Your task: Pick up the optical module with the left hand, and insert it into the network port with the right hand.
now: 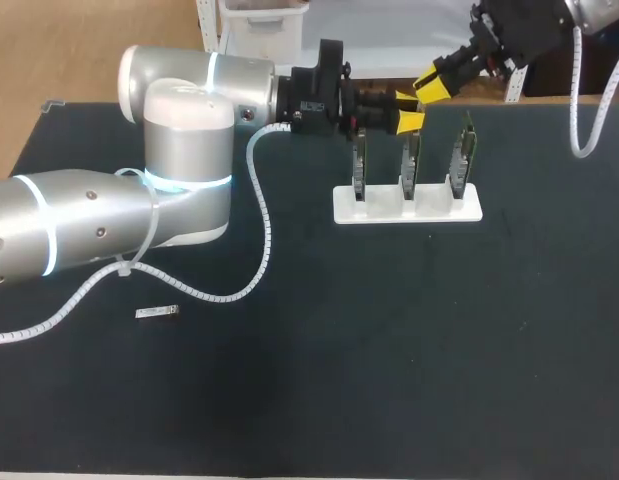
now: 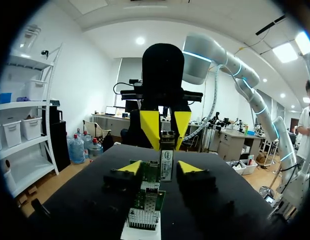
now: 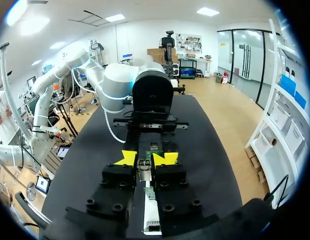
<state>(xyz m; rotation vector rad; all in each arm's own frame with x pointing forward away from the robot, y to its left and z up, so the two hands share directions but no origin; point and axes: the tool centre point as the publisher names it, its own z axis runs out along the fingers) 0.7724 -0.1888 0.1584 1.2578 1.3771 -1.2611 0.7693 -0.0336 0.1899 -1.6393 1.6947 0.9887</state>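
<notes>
the right jaws pinch the optical module (image 2: pixel 166 162), which hangs untouched between the spread left jaws

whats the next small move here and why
Probably back the left gripper away. Its fingers stand open either side of the optical module, not touching it, while the right gripper is shut on it, so the handover looks done. Clearing out gives the right gripper room to reach the port on a network card.

Black worktop (image 1: pixel 389 350): matt, faint texture. White rectangular plastic holder (image 1: pixel 409 205): smooth, satin. Silver rectangular metal optical module (image 2: pixel 166 162): dull sheen. Silver-grey left arm shell (image 1: pixel 179 150): glossy.
</notes>
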